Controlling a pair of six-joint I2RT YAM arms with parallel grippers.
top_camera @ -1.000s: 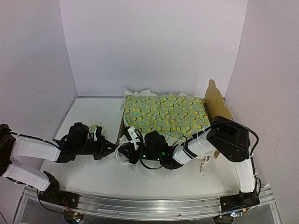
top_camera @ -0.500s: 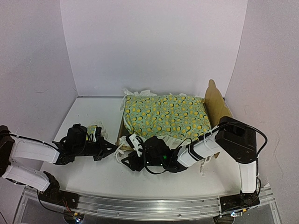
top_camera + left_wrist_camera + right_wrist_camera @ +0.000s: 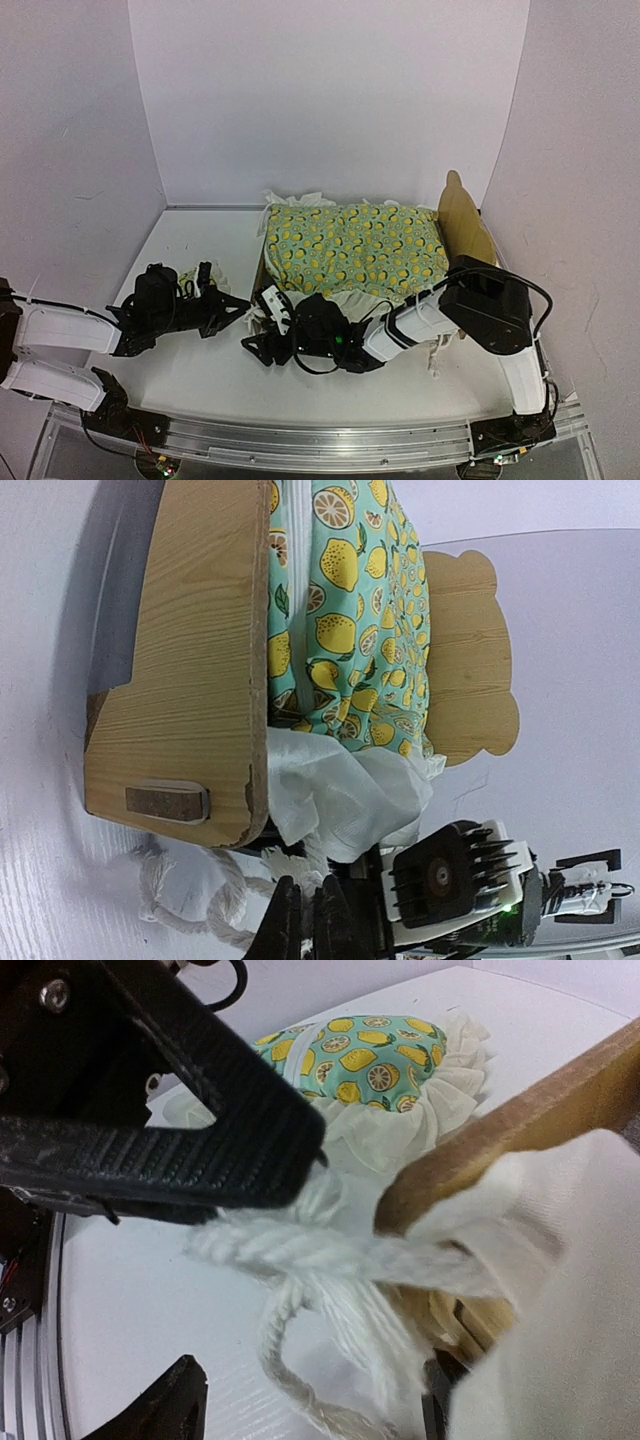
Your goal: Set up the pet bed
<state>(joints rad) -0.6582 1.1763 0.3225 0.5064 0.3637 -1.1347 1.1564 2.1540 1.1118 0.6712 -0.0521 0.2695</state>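
- The pet bed (image 3: 462, 222) stands on the white table (image 3: 190, 375), right of the middle and towards the far wall. Its rounded headboard is upright at the right end, close to the right wall.
- A lemon-print quilt (image 3: 350, 250) covers the bed from rail to rail. Its white ruffle spills over the near edge and the left end.
- In the left wrist view the plywood end panel (image 3: 190, 660) of the bed fills the left side, with the quilt (image 3: 345, 610) bunched behind it and the headboard beyond.
- A white rope (image 3: 190, 890) hangs from the left gripper at the bed's left near corner, just beside the wood.
- The left gripper (image 3: 232, 302) reaches in low from the left and points at that corner. Its fingers (image 3: 285, 930) sit close together with only a slit between them, and the rope is gripped there.
- The right gripper (image 3: 258, 335) lies low at the same corner, just right of the left one. Its jaws are spread wide, with the rope (image 3: 300, 1250) between them and the upper finger touching it.
- A small matching ruffled pillow (image 3: 365, 1055) lies on the table beyond the rope, to the left of the bed's wooden edge (image 3: 520, 1110).
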